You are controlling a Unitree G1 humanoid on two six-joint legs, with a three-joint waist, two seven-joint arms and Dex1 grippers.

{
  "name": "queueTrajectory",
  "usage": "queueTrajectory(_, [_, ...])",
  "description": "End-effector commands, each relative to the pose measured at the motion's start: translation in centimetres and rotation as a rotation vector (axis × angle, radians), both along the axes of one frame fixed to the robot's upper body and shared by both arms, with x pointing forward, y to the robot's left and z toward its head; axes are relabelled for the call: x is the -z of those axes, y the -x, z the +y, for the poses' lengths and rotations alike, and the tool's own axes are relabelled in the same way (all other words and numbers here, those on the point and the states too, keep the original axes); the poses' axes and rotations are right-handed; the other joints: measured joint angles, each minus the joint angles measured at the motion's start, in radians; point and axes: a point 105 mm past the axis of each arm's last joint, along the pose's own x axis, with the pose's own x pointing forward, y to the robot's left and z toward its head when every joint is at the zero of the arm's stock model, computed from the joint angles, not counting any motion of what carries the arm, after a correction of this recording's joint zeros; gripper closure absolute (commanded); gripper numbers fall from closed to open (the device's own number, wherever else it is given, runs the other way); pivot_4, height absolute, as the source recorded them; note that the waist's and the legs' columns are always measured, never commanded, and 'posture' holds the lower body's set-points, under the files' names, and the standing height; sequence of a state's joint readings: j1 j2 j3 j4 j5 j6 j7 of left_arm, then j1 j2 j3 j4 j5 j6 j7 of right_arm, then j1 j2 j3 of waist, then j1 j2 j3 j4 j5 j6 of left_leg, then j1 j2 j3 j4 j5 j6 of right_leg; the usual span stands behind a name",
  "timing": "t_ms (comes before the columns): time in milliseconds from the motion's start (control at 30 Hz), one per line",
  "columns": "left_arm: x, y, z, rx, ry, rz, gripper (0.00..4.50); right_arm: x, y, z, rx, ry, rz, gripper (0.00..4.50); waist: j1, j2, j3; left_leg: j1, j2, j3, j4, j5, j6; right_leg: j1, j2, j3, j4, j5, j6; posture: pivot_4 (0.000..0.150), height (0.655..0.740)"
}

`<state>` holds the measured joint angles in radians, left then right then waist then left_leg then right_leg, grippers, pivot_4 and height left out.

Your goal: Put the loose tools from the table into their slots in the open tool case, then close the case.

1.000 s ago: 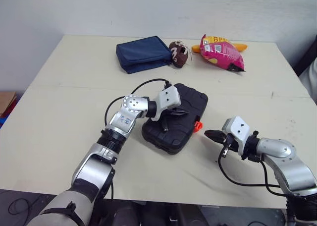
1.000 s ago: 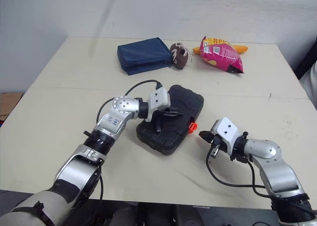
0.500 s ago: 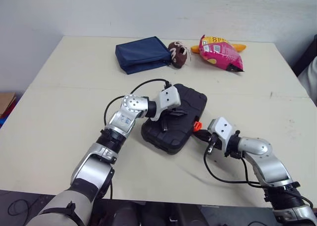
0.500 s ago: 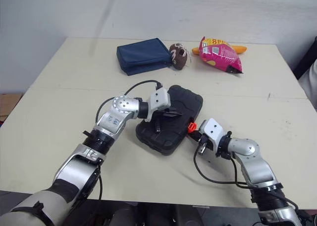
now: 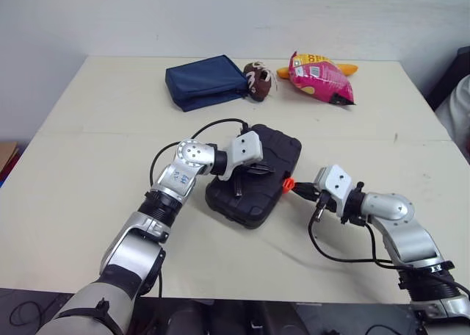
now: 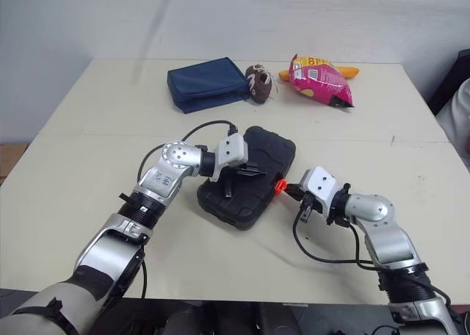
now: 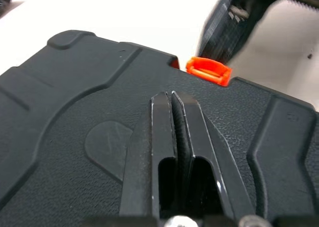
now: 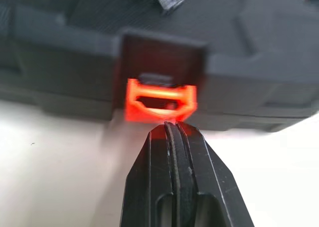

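Plain cream table (image 5: pixel 88 166), white wall behind. The left gripper (image 7: pixel 168 94) has both fingers squeezed together on nothing, tips down on the lid of the black tool case (image 5: pixel 253 203) mid-table. I reckon it's pinning the shut lid so the case won't skate. The right gripper (image 8: pixel 172 123) is also pinched closed and empty, its tip right at the orange latch (image 8: pixel 160 100) on the case's front edge, probably to snap it home. I can't tell if it's touching. The blue pouch (image 5: pixel 204 81), brown toy (image 5: pixel 257 80) and pink snack bag (image 5: pixel 319 78) sit close together at the far edge, just clutter.
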<state>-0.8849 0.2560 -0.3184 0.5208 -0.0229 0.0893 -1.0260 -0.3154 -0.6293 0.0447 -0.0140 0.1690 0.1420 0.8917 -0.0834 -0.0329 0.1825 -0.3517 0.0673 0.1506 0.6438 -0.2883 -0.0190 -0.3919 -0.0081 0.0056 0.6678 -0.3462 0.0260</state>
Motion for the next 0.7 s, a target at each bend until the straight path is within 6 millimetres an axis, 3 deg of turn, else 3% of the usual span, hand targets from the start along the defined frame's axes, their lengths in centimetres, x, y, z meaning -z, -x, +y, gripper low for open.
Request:
queueTrajectory(33, [7.2, 1.5, 1.4, -0.031, -0.162, 0.230, 4.41, -3.1, 0.1, 1.7, -0.089, -0.039, -0.098, 4.50, 0.000, 0.000, -0.003, 0.000, 0.000, 0.000, 0.000, 0.000, 0.000, 0.000, 0.000, 0.000, 0.000, 0.000, 0.000, 0.150, 0.7400])
queueTrajectory(200, [7.1, 1.2, 1.5, -0.049, -0.152, 0.219, 4.41, -2.7, 0.2, 2.0, -0.101, -0.064, -0.079, 4.50, 0.007, -0.005, -0.011, 0.000, 0.000, -0.001, -0.003, 0.000, 0.000, 0.000, 0.000, 0.000, -0.003, 0.000, 0.000, 0.150, 0.7400])
queueTrajectory(300, [5.6, 0.5, 1.4, -0.060, -0.068, 0.127, 4.41, -3.5, 0.3, 0.7, -0.072, -0.055, -0.099, 4.50, 0.008, -0.005, -0.011, 0.000, -0.001, -0.001, -0.004, 0.000, 0.001, 0.001, -0.001, 0.000, -0.004, 0.000, 0.000, 0.150, 0.7400])
queueTrajectory(400, [1.9, 0.1, 1.6, -0.037, 0.110, -0.011, 4.41, -4.4, 0.9, -1.4, -0.045, -0.031, -0.105, 4.50, 0.012, -0.005, -0.011, 0.000, -0.001, -0.001, -0.004, -0.001, 0.001, 0.000, -0.002, 0.000, -0.005, 0.000, 0.000, 0.150, 0.7400])
queueTrajectory(500, [-3.6, 0.6, 4.2, -0.006, 0.268, -0.182, 4.41, -5.6, 2.2, -4.4, -0.022, 0.022, -0.135, 4.50, 0.008, -0.004, -0.009, -0.001, -0.001, -0.001, -0.008, 0.000, 0.001, -0.002, -0.001, 0.000, -0.005, 0.000, 0.000, 0.150, 0.7400])
queueTrajectory(567, [-5.8, 1.3, 7.0, 0.004, 0.272, -0.240, 3.89, -6.4, 2.6, -6.6, 0.022, 0.021, -0.113, 4.50, 0.002, -0.005, -0.005, -0.001, -0.001, -0.001, -0.012, 0.002, -0.001, -0.003, 0.000, 0.000, -0.005, 0.000, 0.000, 0.150, 0.7400])
queueTrajectory(633, [-6.4, 1.6, 10.2, -0.042, 0.224, -0.233, 3.20, -7.3, 2.9, -8.2, 0.044, 0.032, -0.135, 4.50, -0.001, -0.004, 0.002, -0.003, 0.000, 0.000, -0.015, 0.005, -0.004, -0.007, 0.001, 0.000, -0.005, 0.000, 0.000, 0.150, 0.7400])
queueTrajectory(700, [-6.5, 1.7, 11.2, -0.062, 0.209, -0.221, 2.20, -7.5, 3.0, -8.5, 0.042, 0.040, -0.151, 4.50, 0.002, -0.002, 0.004, -0.003, 0.000, -0.001, -0.015, 0.005, -0.005, -0.007, 0.002, 0.000, -0.005, 0.000, -0.001, 0.150, 0.7400])
